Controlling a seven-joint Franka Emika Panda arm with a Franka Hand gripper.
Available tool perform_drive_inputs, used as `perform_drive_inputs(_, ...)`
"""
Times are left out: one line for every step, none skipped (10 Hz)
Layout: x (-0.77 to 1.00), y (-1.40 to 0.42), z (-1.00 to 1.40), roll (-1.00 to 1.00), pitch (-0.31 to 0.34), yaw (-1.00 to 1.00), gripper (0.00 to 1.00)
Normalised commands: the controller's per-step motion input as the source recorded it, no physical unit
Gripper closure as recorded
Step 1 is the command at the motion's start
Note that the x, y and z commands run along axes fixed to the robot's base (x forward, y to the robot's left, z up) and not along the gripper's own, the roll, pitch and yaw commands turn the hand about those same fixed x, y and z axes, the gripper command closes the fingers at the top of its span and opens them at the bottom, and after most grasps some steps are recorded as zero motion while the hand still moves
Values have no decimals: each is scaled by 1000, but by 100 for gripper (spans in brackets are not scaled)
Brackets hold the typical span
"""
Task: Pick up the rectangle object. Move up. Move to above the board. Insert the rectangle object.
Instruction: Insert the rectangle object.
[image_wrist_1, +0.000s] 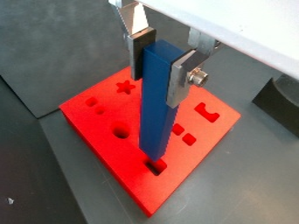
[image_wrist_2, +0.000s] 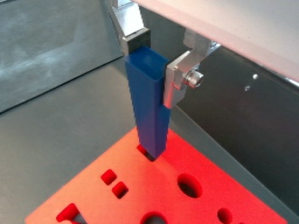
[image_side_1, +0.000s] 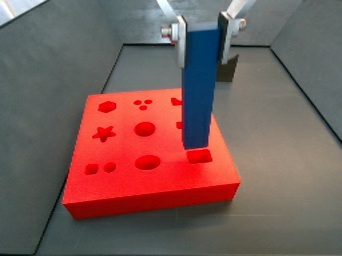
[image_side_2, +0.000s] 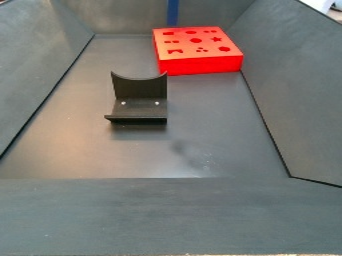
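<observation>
The rectangle object, a tall blue bar (image_wrist_1: 155, 105), stands upright between the fingers of my gripper (image_wrist_1: 160, 66), which is shut on its upper end. It shows the same way in both wrist views (image_wrist_2: 147, 96) and in a side view (image_side_1: 199, 80). The board (image_side_1: 120, 190) is a thick red slab with shaped holes. The bar's lower end is at the mouth of the rectangular hole (image_side_1: 201, 156) near the board's corner. I cannot tell whether it has entered. The gripper also shows in a wrist view (image_wrist_2: 156, 63) and a side view (image_side_1: 203, 35).
The dark fixture (image_side_2: 136, 100) stands on the grey floor in the middle of the bin, well apart from the board (image_side_2: 198, 48) at the far end. Sloped grey walls (image_side_2: 40, 90) close in the floor on both sides.
</observation>
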Motion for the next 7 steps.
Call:
perform_drive_inputs(126, -74, -197, 69, -41, 0, 100)
perform_drive_inputs(109, -37, -191, 64, -36, 0, 100)
perform_drive_inputs(111, -11, -183, 69, -20, 0, 100)
perform_drive_inputs(103, 0, -160, 73, -9, 3, 100)
perform_drive_inputs(180, 0, -143, 79, 0, 74, 100)
perform_drive_inputs(140, 0, -129, 73, 0, 69, 100)
perform_drive_inputs(114, 0, -126, 64, 0, 63, 100)
